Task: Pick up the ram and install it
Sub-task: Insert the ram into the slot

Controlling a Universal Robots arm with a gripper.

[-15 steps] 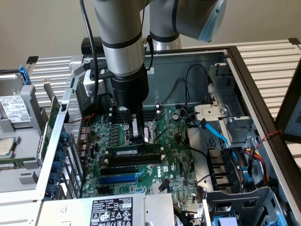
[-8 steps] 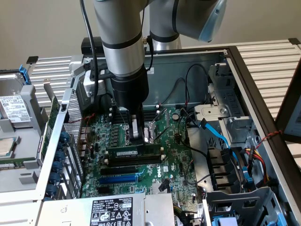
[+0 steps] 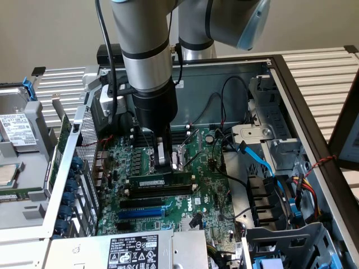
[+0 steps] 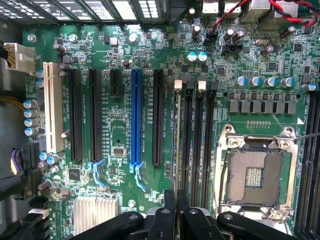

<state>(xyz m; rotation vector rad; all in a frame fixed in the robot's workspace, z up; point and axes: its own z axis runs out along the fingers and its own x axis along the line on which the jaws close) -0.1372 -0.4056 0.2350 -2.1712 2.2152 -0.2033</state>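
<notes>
We are looking into an open computer case [image 3: 291, 84] where the arm is reaching down over the green motherboard [image 3: 208, 185]. The gripper [image 3: 171, 165] is hanging low above the memory slots [image 4: 200, 140]. In the wrist view its two dark fingers [image 4: 170, 205] are pressing close together with the thin top edge of the ram [image 4: 178, 140] running between them, so we are reading the gripper [image 4: 176, 205] as clenched on the ram. The ram [image 3: 160, 183] is standing upright on its long edge along the outermost memory slot, the one on the side of the blue expansion slot [image 3: 140, 213], and its white label is facing the exterior camera. We cannot tell whether it is sitting fully down in that slot. The bare memory slots are lying between the ram and the open processor socket [image 4: 255, 175].
</notes>
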